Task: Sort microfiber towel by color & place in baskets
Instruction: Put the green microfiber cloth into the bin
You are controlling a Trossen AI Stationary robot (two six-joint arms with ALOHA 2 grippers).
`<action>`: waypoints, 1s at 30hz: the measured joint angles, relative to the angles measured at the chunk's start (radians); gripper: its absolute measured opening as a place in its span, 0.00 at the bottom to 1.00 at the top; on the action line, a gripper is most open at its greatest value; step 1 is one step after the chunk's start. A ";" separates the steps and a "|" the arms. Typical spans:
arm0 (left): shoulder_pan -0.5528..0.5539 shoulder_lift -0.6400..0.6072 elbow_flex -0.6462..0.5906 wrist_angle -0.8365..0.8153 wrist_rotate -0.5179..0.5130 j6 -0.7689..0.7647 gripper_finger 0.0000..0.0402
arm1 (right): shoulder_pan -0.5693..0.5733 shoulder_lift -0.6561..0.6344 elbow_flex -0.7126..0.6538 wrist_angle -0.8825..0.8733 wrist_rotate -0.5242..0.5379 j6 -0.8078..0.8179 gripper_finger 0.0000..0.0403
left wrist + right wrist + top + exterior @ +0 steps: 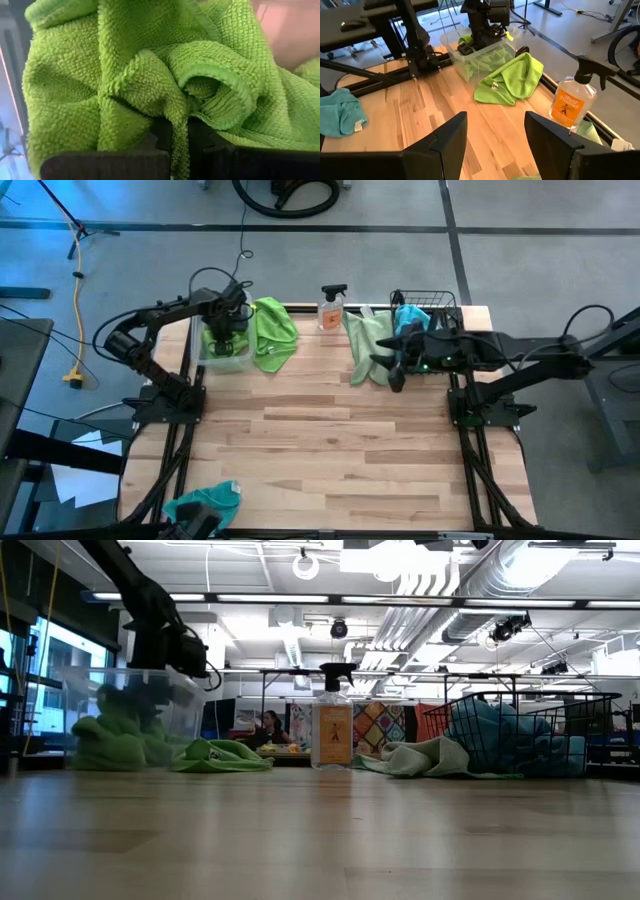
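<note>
My left gripper (225,332) reaches down into the clear tub (243,362) at the far left, shut on a lime green towel (125,75). More green cloth fills the tub (110,735). A second lime green towel (275,335) lies spread on the table, its edge against the tub's right side. A pale green towel (368,345) lies in a heap left of the black wire basket (432,305), which holds blue towels (510,735). My right gripper (495,132) hovers open above the table, beside the pale towel. A teal towel (205,502) lies at the near left edge. My left gripper pinches a narrow fold of the lime green towel (179,131) between its two shut fingers. The fingers come from above, pointing down into the tub. The rest of the towel bunches in loose folds around and beyond the fingertips, inside the tub.
A clear spray bottle (333,308) with a black trigger stands at the far edge between the green towel and the pale one. The wooden table's middle and near right (380,460) lie bare. Arm frames run along both sides of the table.
</note>
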 joint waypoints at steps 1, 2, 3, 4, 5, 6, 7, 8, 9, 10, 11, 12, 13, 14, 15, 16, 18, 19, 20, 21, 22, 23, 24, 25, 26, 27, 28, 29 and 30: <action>0.000 0.007 0.000 0.011 0.006 0.001 0.00 | 0.000 0.005 0.000 -0.001 0.000 0.000 0.49; 0.000 0.010 0.000 0.019 0.010 0.003 0.00 | 0.000 0.012 0.000 0.001 0.000 0.000 0.49; 0.000 0.013 0.000 0.027 0.013 0.009 0.00 | 0.000 0.016 0.000 0.001 0.000 0.000 0.49; 0.000 0.019 0.000 0.034 0.014 0.016 0.00 | 0.000 0.020 0.000 -0.001 0.000 0.000 0.49; -0.002 0.024 0.000 0.040 0.013 0.024 0.00 | 0.000 0.022 0.000 0.000 0.000 0.002 0.49; -0.005 0.027 0.000 0.040 0.011 0.026 0.00 | 0.000 0.025 0.000 0.000 0.000 0.002 0.49; -0.008 0.031 0.001 0.043 0.009 0.026 0.00 | 0.000 0.026 0.000 0.002 -0.001 0.002 0.49; -0.012 0.036 0.001 0.049 0.006 0.026 0.00 | 0.000 0.026 0.000 0.003 -0.001 0.002 0.49; -0.015 0.041 0.001 0.055 0.004 0.026 0.00 | 0.000 0.026 0.000 0.005 -0.001 0.002 0.49; -0.017 0.044 0.001 0.059 0.002 0.026 0.00 | 0.000 0.026 0.000 0.009 -0.001 0.002 0.49; -0.019 0.048 0.002 0.060 0.001 0.024 0.00 | 0.000 0.026 0.000 0.011 -0.001 0.002 0.49; -0.022 0.050 0.002 0.061 -0.005 0.021 0.00 | 0.000 0.026 0.000 0.012 -0.001 0.002 0.49; -0.024 0.050 0.002 0.063 -0.007 0.014 0.00 | 0.000 0.026 0.000 0.016 -0.001 0.002 0.49; -0.024 0.050 0.002 0.065 -0.007 0.006 0.01 | 0.000 0.026 0.000 0.019 -0.001 0.002 0.49; -0.024 0.051 0.002 0.066 -0.007 0.003 0.02 | 0.000 0.026 0.000 0.019 -0.001 0.002 0.49; -0.024 0.051 0.002 0.065 -0.008 0.002 0.04 | 0.000 0.026 0.000 0.019 -0.001 0.002 0.49; -0.024 0.050 0.001 0.064 -0.012 -0.001 0.08 | 0.000 0.026 0.000 0.019 -0.001 0.001 0.49; -0.024 0.050 0.001 0.062 -0.015 -0.007 0.11 | 0.000 0.026 0.000 0.019 0.000 0.001 0.49; -0.024 0.050 0.001 0.061 -0.019 -0.016 0.14 | 0.000 0.026 0.000 0.019 -0.001 0.001 0.49; -0.024 0.051 0.002 0.058 -0.021 -0.024 0.17 | 0.000 0.026 0.000 0.019 -0.001 0.000 0.49; -0.024 0.051 0.006 0.054 -0.022 -0.031 0.20 | 0.000 0.026 0.000 0.019 0.000 0.000 0.49; -0.024 0.052 0.011 0.047 -0.023 -0.038 0.24 | 0.000 0.026 0.000 0.019 -0.001 0.000 0.49; -0.024 0.052 0.019 0.035 -0.022 -0.042 0.27 | 0.000 0.026 0.000 0.018 -0.001 0.000 0.49; -0.024 0.053 0.030 0.021 -0.023 -0.043 0.31 | 0.000 0.026 0.000 0.017 0.000 0.000 0.49; -0.024 0.053 0.042 0.005 -0.022 -0.044 0.34 | 0.000 0.026 0.000 0.017 0.000 0.000 0.49; -0.024 0.054 0.054 -0.010 -0.022 -0.046 0.37 | 0.000 0.026 0.000 0.016 -0.001 -0.001 0.49; -0.024 0.054 0.067 -0.025 -0.019 -0.051 0.40 | 0.000 0.026 0.000 0.014 -0.001 -0.001 0.49; -0.024 0.054 0.082 -0.041 -0.011 -0.055 0.42 | 0.000 0.026 0.000 0.014 0.000 -0.004 0.49; -0.024 0.054 0.096 -0.054 -0.004 -0.061 0.45 | 0.000 0.026 0.000 0.014 0.000 -0.007 0.49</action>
